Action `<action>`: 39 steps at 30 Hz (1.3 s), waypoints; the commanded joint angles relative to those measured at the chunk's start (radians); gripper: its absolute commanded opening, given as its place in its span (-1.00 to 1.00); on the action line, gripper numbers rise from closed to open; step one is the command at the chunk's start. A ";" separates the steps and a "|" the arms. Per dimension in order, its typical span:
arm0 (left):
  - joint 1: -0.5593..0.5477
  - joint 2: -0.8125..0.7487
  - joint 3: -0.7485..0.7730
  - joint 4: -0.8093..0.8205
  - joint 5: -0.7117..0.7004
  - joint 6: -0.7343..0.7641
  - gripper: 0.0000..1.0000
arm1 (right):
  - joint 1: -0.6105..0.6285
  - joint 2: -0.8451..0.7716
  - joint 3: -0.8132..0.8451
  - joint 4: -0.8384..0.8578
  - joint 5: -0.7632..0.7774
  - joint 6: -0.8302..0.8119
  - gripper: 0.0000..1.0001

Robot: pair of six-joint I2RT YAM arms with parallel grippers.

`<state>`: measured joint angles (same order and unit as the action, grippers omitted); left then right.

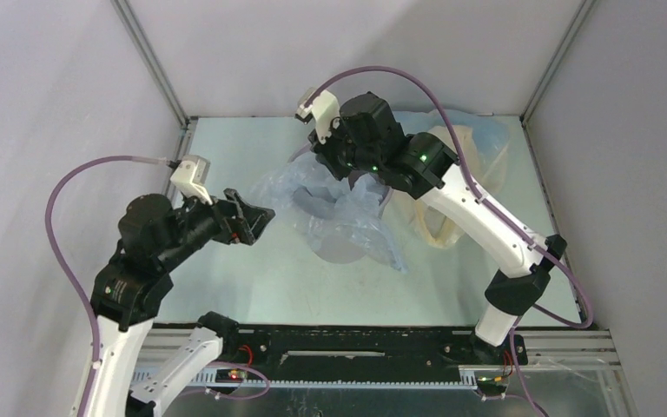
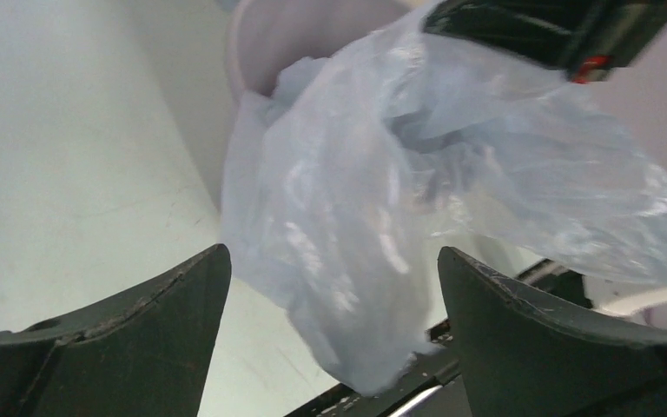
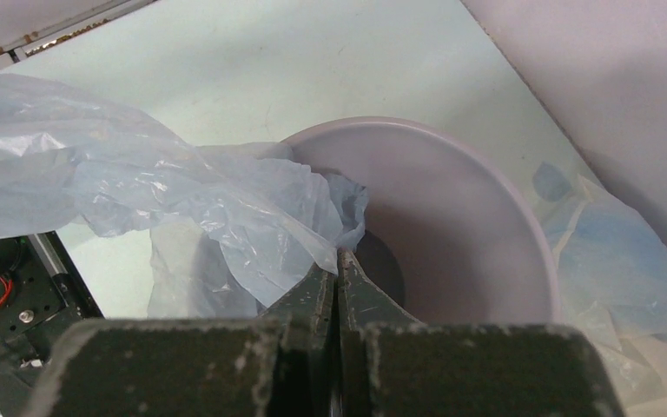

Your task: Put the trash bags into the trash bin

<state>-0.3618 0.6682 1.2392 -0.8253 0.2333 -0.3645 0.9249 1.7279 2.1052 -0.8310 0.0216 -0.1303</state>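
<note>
The light grey round trash bin (image 3: 486, 217) stands upright mid-table and also shows in the top view (image 1: 340, 253). A pale blue-grey trash bag (image 3: 182, 191) drapes over its near rim and spills outside toward the left (image 1: 339, 208). My right gripper (image 3: 339, 254) is shut on a fold of this bag, just above the bin's opening. My left gripper (image 1: 260, 217) is open and empty, left of the bin. The bag (image 2: 382, 191) hangs in front of its spread fingers (image 2: 182, 295) without touching them.
A cream-yellow bag (image 1: 452, 191) and a pale blue bag (image 1: 478, 130) lie crumpled right of the bin against the back wall; the blue one also shows in the right wrist view (image 3: 625, 252). Enclosure walls close off left, back and right.
</note>
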 commanded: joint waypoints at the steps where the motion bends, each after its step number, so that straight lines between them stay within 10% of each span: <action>1: -0.010 0.059 0.017 -0.053 -0.166 0.054 0.87 | -0.008 0.009 0.050 0.043 -0.012 0.018 -1.00; 5: -0.009 0.086 0.019 -0.029 -0.230 0.073 0.33 | -0.011 0.008 0.050 0.033 -0.011 0.018 -0.94; 10: -0.010 0.120 0.047 0.039 -0.216 0.075 -0.97 | -0.011 0.001 0.072 -0.040 0.019 0.035 -0.15; 16: -0.010 0.227 0.144 0.083 -0.062 0.013 -1.00 | 0.007 -0.022 0.060 -0.124 0.059 0.045 0.38; 32: -0.003 0.579 0.463 0.014 -0.021 -0.067 -1.00 | -0.187 0.087 -0.066 -0.055 -0.011 0.065 0.01; 39: 0.054 0.685 0.601 -0.055 0.052 -0.076 -1.00 | -0.199 0.069 0.009 -0.108 0.015 0.066 0.63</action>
<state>-0.3397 1.3254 1.7298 -0.8360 0.2329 -0.4263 0.7223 1.8393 2.0403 -0.9298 0.0338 -0.0669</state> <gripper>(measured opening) 0.003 0.745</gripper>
